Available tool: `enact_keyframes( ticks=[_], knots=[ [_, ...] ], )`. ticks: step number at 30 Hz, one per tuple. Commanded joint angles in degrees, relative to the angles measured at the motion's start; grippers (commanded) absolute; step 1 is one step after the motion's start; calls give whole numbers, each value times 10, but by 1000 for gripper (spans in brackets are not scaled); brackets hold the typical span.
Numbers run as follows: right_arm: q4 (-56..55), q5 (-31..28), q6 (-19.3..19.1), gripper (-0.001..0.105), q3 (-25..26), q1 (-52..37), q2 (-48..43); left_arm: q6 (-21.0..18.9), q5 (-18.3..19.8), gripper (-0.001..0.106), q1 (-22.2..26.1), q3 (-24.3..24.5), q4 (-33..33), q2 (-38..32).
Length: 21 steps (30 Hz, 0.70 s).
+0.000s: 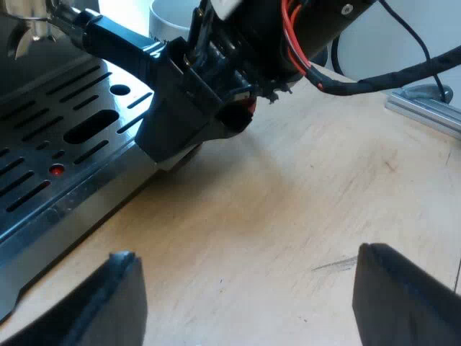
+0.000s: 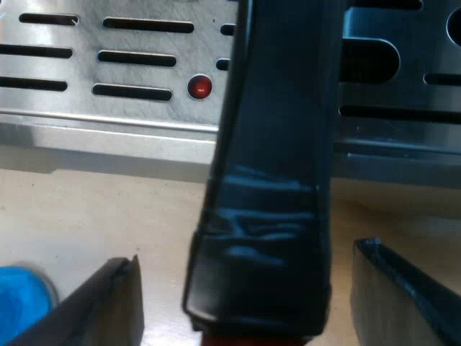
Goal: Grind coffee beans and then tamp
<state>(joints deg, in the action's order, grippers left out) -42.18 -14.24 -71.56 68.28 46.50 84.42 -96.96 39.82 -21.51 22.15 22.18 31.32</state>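
My left gripper [image 1: 248, 299] hangs open over the bare wooden table [image 1: 288, 209], with nothing between its fingers. Beyond it, my right gripper [image 1: 205, 101] is at the end of the holder's dark handle [image 1: 119, 36], by the espresso machine's slotted drip tray [image 1: 65, 151]. The metal holder [image 1: 29, 29] sits at the machine's front. In the right wrist view, my right gripper [image 2: 248, 303] is open. The dark handle [image 2: 270, 180] runs between its fingers with a gap on each side. The handle's red end [image 2: 245, 339] peeks out close to the camera. A blue tamper [image 2: 20, 297] lies on the table nearby.
A white mug [image 1: 173, 18] stands behind the handle. The drip tray [image 2: 144, 65] carries a small red float button [image 2: 199, 86]. A metal rail [image 1: 425, 108] lies on the table beyond the right arm. Open wood lies under my left gripper.
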Motion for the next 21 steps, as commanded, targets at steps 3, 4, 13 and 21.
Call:
enact_keyframes(
  ticks=[3,4,13,21],
  knots=[
    [-5,16,16,63,0,-2,-1,-1,11,63,-3,0,-7,-2],
    [-9,16,27,63,0,-2,-1,-1,11,63,-3,0,-7,-2],
    [-40,16,35,63,0,-2,-1,-1,11,63,-3,0,-7,-2],
    [-40,16,35,40,0,-2,-1,-1,11,63,-3,0,-7,-2]
  ],
)
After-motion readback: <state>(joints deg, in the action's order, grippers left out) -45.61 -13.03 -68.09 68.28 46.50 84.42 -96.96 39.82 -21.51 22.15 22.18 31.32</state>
